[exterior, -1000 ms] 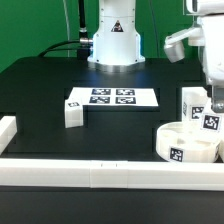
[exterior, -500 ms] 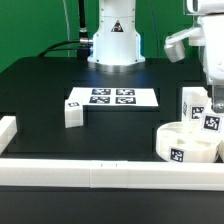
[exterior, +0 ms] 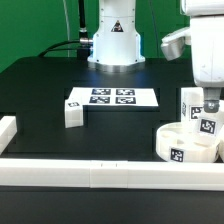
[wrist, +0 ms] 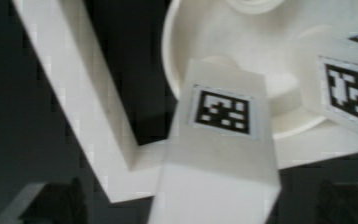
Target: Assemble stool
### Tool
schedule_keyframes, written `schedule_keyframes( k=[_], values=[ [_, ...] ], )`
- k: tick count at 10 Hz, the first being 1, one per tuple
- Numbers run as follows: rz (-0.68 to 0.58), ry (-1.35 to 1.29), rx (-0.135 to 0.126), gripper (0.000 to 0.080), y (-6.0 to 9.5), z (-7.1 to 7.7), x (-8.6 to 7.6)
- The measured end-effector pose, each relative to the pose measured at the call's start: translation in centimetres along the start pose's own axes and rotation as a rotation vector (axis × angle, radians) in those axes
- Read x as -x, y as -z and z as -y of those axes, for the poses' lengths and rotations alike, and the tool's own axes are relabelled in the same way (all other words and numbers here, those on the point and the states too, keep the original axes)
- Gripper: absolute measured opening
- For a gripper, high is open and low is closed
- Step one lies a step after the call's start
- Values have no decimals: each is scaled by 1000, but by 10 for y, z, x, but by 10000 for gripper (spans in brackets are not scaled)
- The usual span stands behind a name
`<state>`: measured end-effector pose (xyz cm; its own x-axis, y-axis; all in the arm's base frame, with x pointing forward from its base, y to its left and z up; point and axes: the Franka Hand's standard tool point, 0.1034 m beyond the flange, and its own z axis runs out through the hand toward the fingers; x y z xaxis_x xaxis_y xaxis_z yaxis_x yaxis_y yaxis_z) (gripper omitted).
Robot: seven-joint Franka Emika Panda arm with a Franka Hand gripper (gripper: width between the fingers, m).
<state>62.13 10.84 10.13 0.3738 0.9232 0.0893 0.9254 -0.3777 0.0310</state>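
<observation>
Shows a black tabletop bounded along the front by long white rails. Places the stool's round seat at the front corner on the exterior view's right, flat on the tabletop, just beside the front rail, open side up, a square tag on its curved wall. Has the near leg block standing inside the seat's rim, tag toward the camera, and the far leg block upright at the seat's back edge, inside or just behind the rim impossible to tell. Sets the lone leg block well apart on the exterior view's left, upright on the tabletop, just beside the corner of the marker board, itself lying flat in front of the arm's white base. Finds the pincer hanging over the seat, close above the near leg block, spread wide and gripping nothing. Looks, in the wrist view, into the seat's white hollow, past a tagged leg block reaching up between the two dark fingers, clear gaps on both sides, no contact with either finger; which of the two blocks, hard to say. Catches a second tagged face close by and a stretch of white rail beside the seat.
</observation>
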Motion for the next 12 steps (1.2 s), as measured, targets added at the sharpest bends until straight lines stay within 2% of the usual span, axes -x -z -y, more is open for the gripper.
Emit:
schedule_keyframes(
  k=[1, 6, 11, 12],
  values=[
    [7, -28, -14, 649, -1, 6, -4],
    [10, -42, -16, 649, -5, 3, 2],
    [23, -80, -32, 649, -19, 2, 13],
    [23, -80, -33, 558, -20, 2, 13]
  ],
)
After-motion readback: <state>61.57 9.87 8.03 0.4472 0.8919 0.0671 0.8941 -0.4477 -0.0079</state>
